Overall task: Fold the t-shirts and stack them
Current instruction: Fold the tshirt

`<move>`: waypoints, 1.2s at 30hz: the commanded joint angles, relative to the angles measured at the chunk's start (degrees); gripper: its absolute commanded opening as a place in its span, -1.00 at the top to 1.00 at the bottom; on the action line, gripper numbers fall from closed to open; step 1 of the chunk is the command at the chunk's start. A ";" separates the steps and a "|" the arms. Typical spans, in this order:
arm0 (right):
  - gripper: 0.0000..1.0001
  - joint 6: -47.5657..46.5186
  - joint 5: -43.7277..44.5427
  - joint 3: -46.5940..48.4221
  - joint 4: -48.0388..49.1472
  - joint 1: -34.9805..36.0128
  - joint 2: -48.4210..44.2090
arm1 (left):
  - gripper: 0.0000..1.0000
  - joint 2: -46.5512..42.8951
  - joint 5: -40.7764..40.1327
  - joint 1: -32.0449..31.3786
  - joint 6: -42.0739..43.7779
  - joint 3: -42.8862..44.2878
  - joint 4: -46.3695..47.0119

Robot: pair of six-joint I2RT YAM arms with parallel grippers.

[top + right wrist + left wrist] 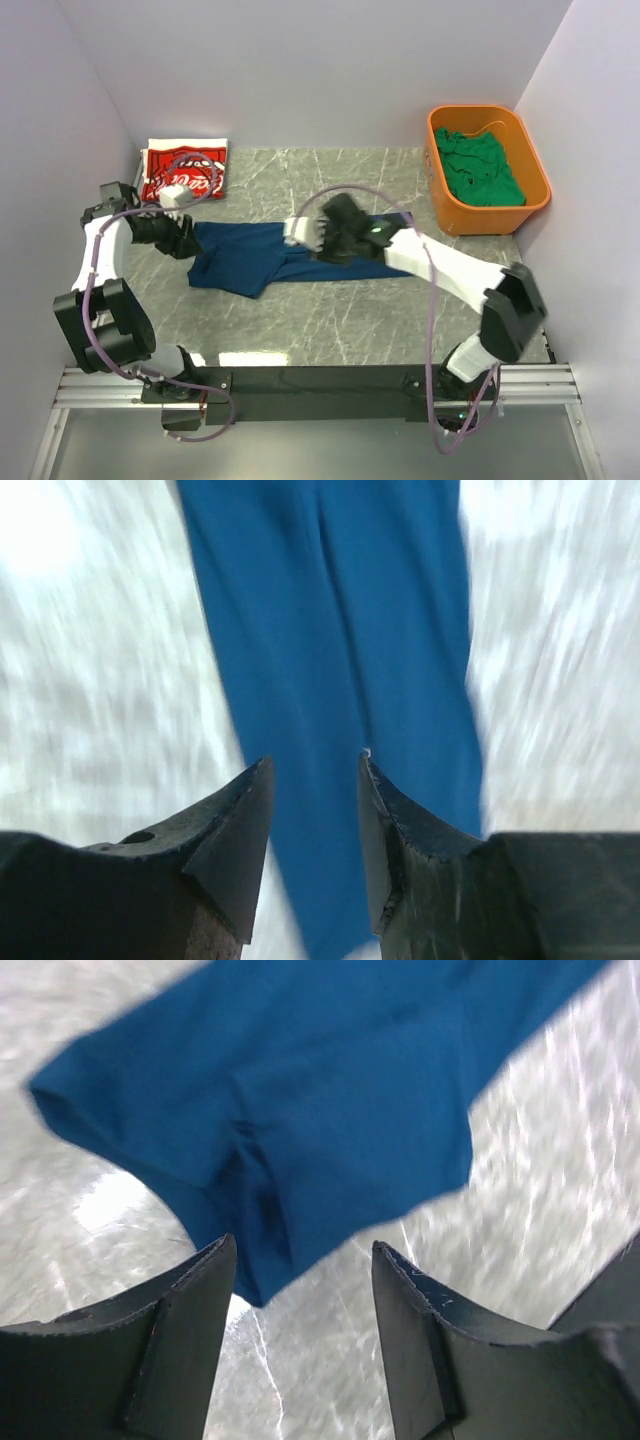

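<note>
The navy blue t-shirt lies folded into a long strip across the middle of the marble table. My left gripper is open and empty at the strip's left end; in the left wrist view the blue cloth lies just past my fingertips. My right gripper is open and empty above the strip's middle; the right wrist view shows the blue strip running between my fingers. The red t-shirt lies folded at the back left. The green t-shirt sits crumpled in the orange tub.
The orange tub stands at the back right by the right wall. White walls close in the table on the left, back and right. The arm bases sit on a black rail at the near edge.
</note>
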 commanded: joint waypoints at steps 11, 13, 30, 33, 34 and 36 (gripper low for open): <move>-0.03 -19.85 -9.33 6.39 27.95 17.85 21.61 | -0.24 -3.31 0.56 4.97 -23.44 6.62 10.07; -0.02 -20.82 -11.08 6.82 29.37 18.64 22.93 | -0.24 -3.57 0.03 5.06 -23.53 6.80 10.60; 0.10 -27.59 -9.78 8.40 27.88 19.96 31.37 | -0.26 -5.33 -0.23 5.58 -19.75 3.90 10.07; 0.25 -27.41 -9.07 8.93 27.35 19.53 32.42 | -0.25 -5.33 -0.06 5.58 -19.14 3.72 10.16; 0.37 -27.41 -8.55 9.11 27.26 19.26 32.77 | -0.25 -5.24 -0.06 5.58 -19.14 3.72 10.42; 0.95 -26.28 -6.97 9.37 29.00 19.17 32.87 | -0.21 -4.98 0.12 5.58 -19.31 3.89 10.69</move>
